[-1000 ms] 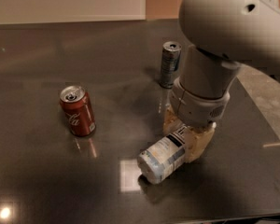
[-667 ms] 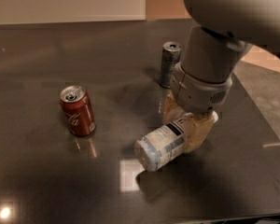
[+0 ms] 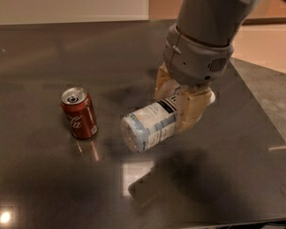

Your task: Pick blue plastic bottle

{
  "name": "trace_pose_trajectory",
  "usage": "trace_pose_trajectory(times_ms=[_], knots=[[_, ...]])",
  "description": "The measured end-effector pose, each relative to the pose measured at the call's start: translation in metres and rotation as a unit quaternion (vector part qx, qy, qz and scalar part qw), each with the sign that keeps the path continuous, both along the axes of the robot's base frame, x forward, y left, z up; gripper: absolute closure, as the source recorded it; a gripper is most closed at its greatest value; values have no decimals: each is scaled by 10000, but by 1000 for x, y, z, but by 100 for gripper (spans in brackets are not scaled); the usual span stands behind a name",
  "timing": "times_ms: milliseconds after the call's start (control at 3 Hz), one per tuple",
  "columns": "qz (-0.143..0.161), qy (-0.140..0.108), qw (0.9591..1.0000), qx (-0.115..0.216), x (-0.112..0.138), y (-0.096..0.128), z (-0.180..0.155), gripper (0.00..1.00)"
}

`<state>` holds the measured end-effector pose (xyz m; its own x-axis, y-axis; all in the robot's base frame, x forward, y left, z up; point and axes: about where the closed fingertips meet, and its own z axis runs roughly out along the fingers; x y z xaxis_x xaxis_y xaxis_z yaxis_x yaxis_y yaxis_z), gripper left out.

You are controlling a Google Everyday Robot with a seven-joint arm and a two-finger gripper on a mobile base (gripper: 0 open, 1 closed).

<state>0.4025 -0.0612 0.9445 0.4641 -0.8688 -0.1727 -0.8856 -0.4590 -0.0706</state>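
Change: since the earlier frame the hand (image 3: 177, 106) and the blue plastic bottle (image 3: 148, 125) have shifted together toward the left edge and away from the near edge. The red cola can (image 3: 79, 112) has not moved. The slim grey can seen before near the far edge is now hidden behind the arm (image 3: 205, 37).
Hand: over the middle of the bench (image 3: 43, 51), somewhat toward the right edge, pointing down from the grey wrist. Its two tan fingers (image 3: 191, 112) are closed on the bottle's upper part, one on each side.
Bottle: held lying over, almost level, with its base toward the near-left corner and its neck end between the fingers. The whitish label with its dark panel faces up. The cap is mostly covered by the fingers.
Contact with bench: bottle looks raised off the surface. Its dark shadow (image 3: 157, 187) lies apart from it, toward the near edge.
Red cola can: upright, toward the left edge, beside the bottle's base but clear of it.
Bench: dark, glossy, with a bright light reflection near the near-left corner.
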Motion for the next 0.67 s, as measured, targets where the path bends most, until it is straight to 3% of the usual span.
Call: trace_pose_trajectory(times_ms=[667], knots=[[-115,-277,9991,288,11,13,20,100]])
